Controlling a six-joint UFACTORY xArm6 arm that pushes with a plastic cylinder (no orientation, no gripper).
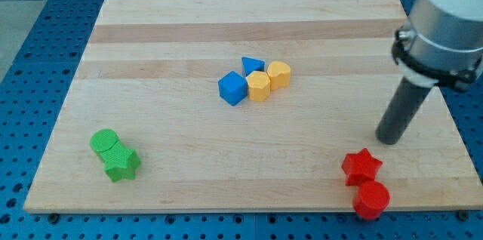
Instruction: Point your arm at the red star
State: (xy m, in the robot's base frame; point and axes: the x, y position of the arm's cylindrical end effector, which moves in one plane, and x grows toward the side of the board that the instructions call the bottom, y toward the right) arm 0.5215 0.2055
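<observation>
The red star [361, 167] lies near the board's bottom right corner. A red round block [371, 198] touches it just below. My tip [388, 140] rests on the board a little above and to the right of the red star, with a small gap between them. The dark rod rises from it to the arm's grey body at the view's top right.
A blue cube [233, 88], a blue triangle [253, 65] and two yellow blocks [259, 86] [278, 75] cluster near the board's middle. A green round block [103, 143] and a green star [121, 164] sit at the bottom left. The wooden board [189, 36] lies on a blue perforated table.
</observation>
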